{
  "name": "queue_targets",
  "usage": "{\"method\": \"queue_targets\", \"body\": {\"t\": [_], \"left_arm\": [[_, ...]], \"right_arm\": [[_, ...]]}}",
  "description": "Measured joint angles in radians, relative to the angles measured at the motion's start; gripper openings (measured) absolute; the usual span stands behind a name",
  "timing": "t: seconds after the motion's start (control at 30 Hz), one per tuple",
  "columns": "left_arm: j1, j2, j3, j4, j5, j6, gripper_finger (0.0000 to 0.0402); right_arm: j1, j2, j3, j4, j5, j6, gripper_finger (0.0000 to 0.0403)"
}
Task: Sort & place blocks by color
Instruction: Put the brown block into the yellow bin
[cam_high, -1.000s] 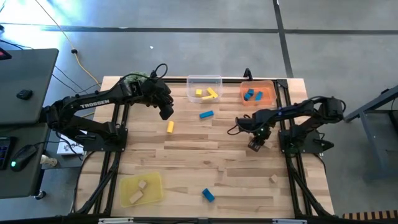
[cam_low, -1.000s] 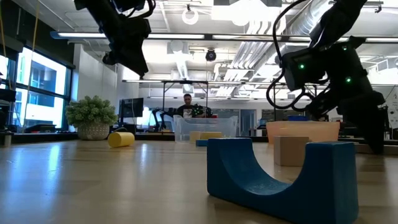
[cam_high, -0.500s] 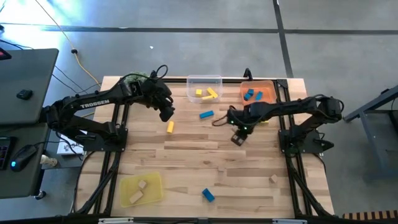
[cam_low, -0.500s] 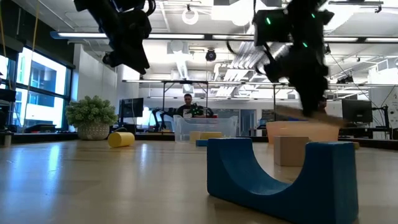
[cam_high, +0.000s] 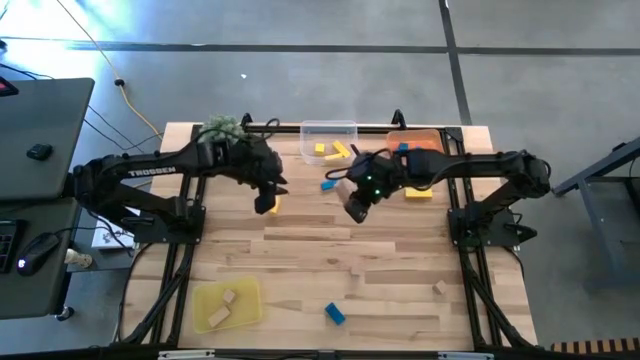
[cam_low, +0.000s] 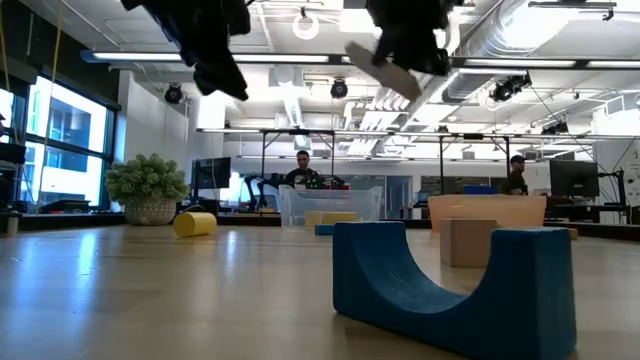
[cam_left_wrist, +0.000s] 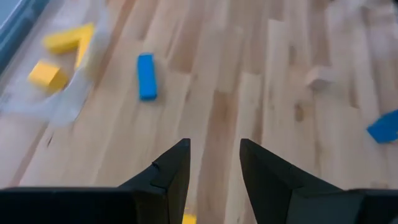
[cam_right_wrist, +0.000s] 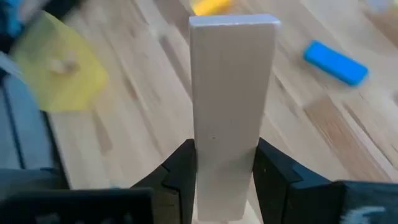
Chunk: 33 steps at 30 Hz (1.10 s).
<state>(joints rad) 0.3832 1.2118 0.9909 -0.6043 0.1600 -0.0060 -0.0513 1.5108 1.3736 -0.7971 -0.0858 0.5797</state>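
The right gripper pinches a plain wood bar lifted clear for carrying, beside the clear tray; the left gripper is spread above a yellow block.

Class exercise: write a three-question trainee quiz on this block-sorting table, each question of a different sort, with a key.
1. True or false: the right gripper is empty.
2. Which tray holds plain wood blocks? A clear tray; B orange tray; C yellow tray.
3. Fill in: the left gripper hangs with open fingers over a ____ block.

Key: 1 false, it grips a plain wood bar; 2 C; 3 yellow.
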Motion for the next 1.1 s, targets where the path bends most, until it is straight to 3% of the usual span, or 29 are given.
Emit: {"method": "queue_targets", "body": {"t": [0.33,0.7,0.87,1.1], "left_arm": [[-0.145,0.0,0.0,0.15,-0.001,0.081,0.0129],[-0.266,0.0,0.0,0.198,-0.003,0.09,0.0129],[-0.336,0.0,0.0,0.246,-0.007,0.208,0.0129],[-0.416,0.0,0.0,0.344,-0.018,0.315,0.0129]], "right_arm": [[0.041,-0.001,0.052,0.166,-0.032,0.015,0.01],[0.048,0.032,0.052,0.246,-0.312,-0.08,0.01],[0.05,0.085,0.052,0.25,-0.489,-0.096,0.01],[0.081,0.169,0.052,0.296,-0.646,-0.162,0.01]]}}
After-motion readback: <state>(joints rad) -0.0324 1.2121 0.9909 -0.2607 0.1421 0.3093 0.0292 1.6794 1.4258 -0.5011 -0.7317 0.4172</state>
